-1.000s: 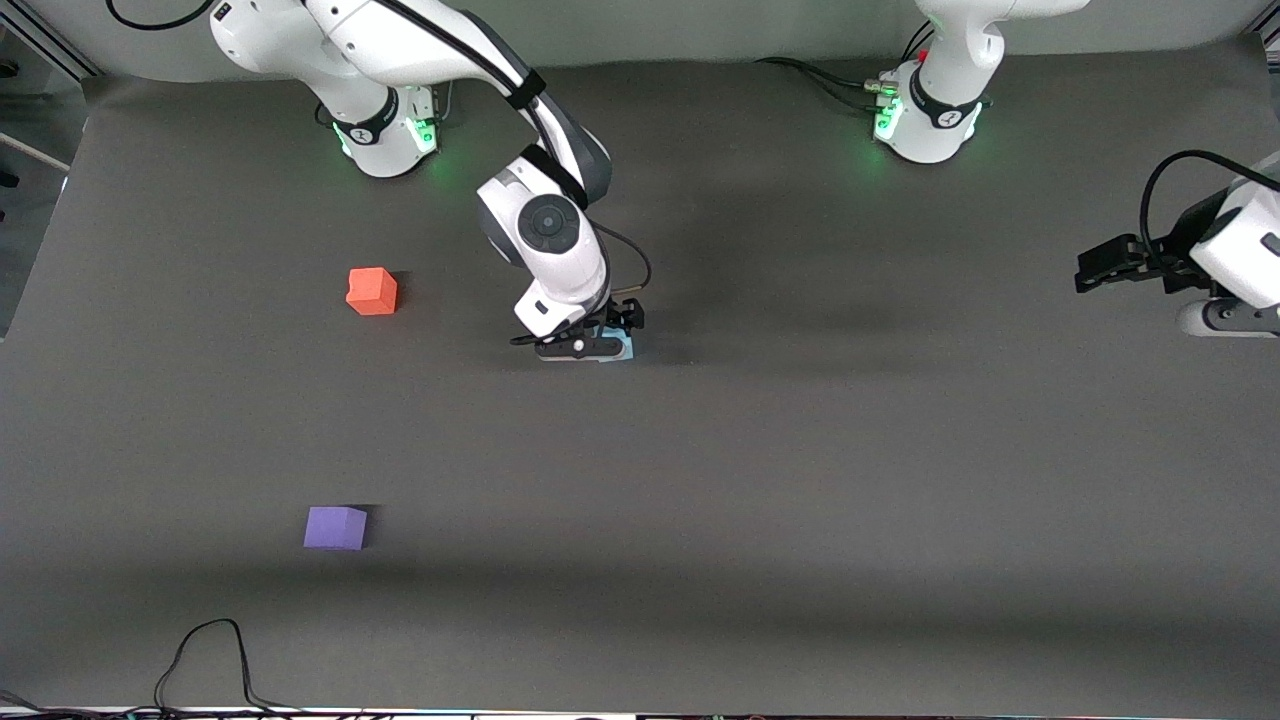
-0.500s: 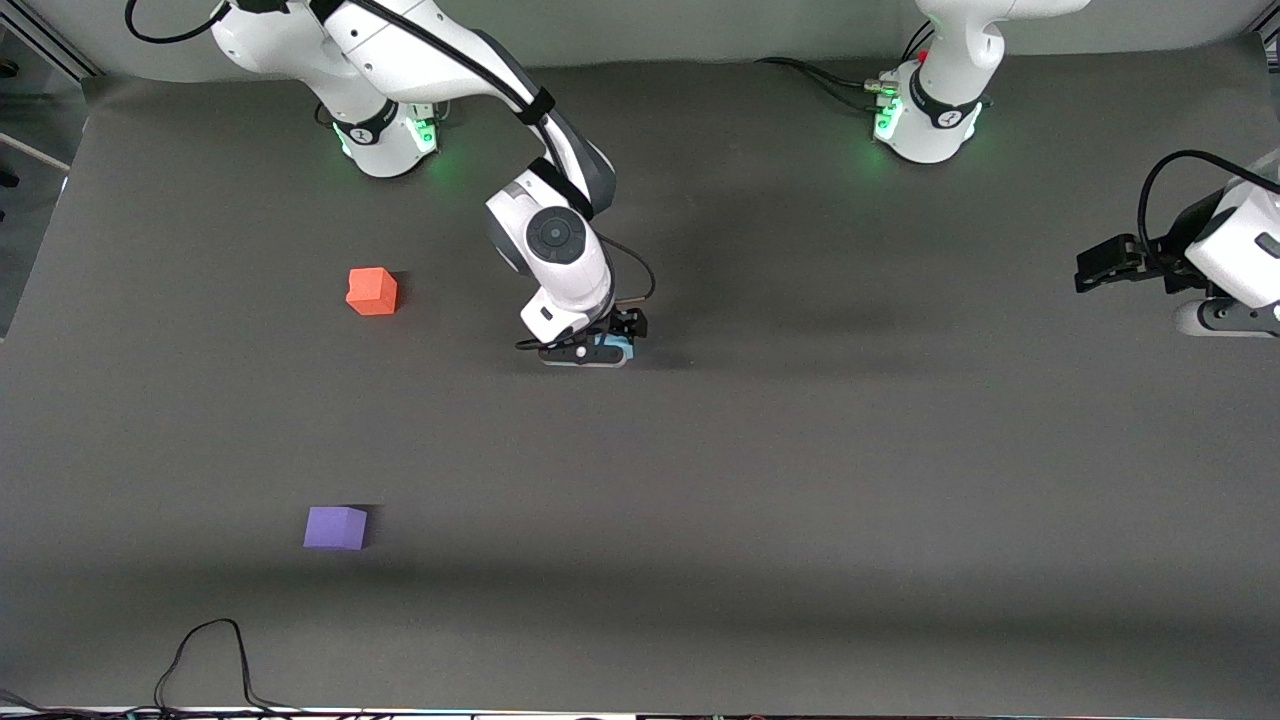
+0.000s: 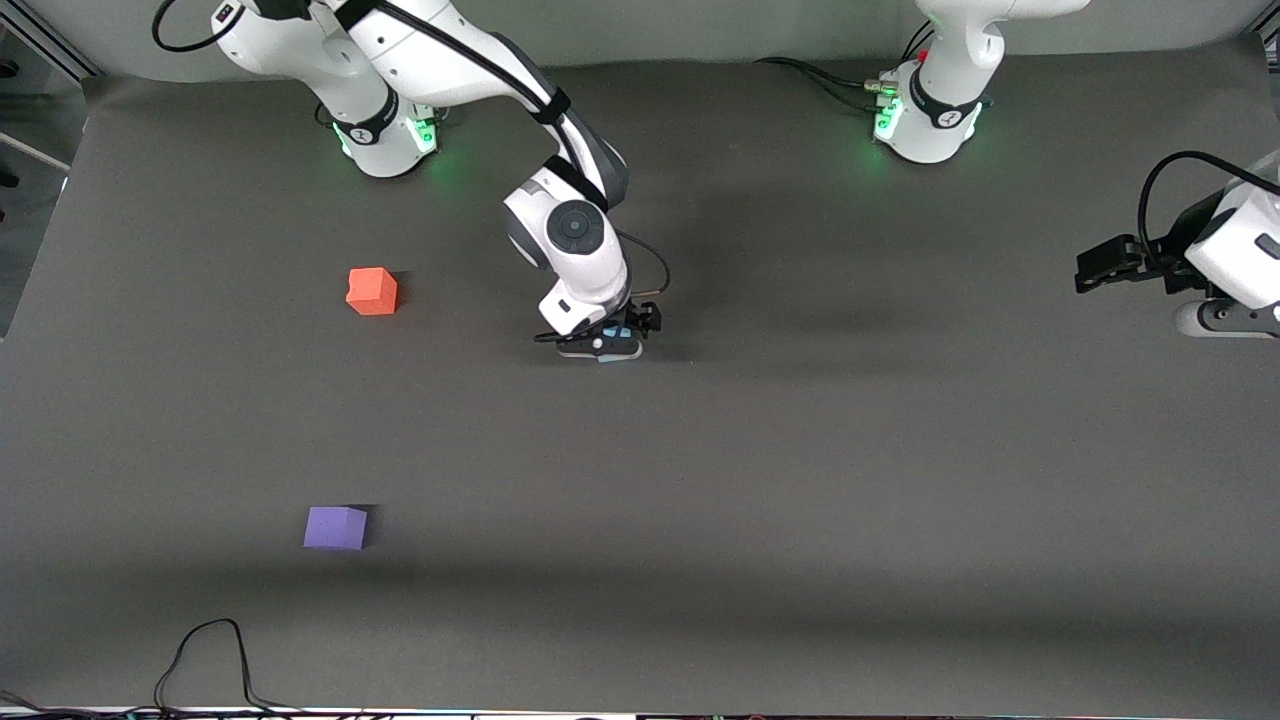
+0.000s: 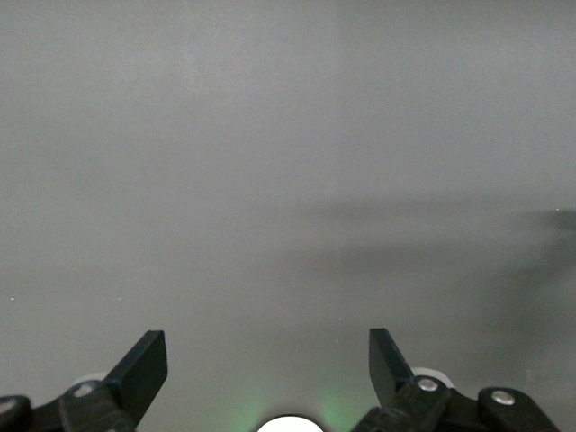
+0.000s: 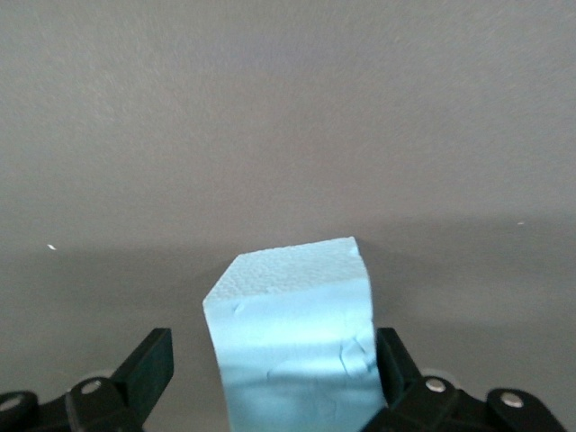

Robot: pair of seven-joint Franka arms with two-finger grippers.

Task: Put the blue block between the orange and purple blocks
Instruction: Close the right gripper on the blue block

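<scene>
We see the right gripper (image 3: 612, 345) at frame centre, its fingers (image 5: 393, 360) set around the blue block (image 5: 297, 337), one touching, one apart. The orange block (image 3: 372, 291) sits upper left, the purple block (image 3: 335, 527) lower left on the counter (image 3: 800, 500). The left gripper (image 3: 1095, 268) waits, fingers (image 4: 144, 369) wide open, holding nothing.

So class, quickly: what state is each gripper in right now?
Left gripper: open, holding nothing, waiting at the left arm's end of the table.
Right gripper: around the blue block; open, not yet gripping it.
</scene>
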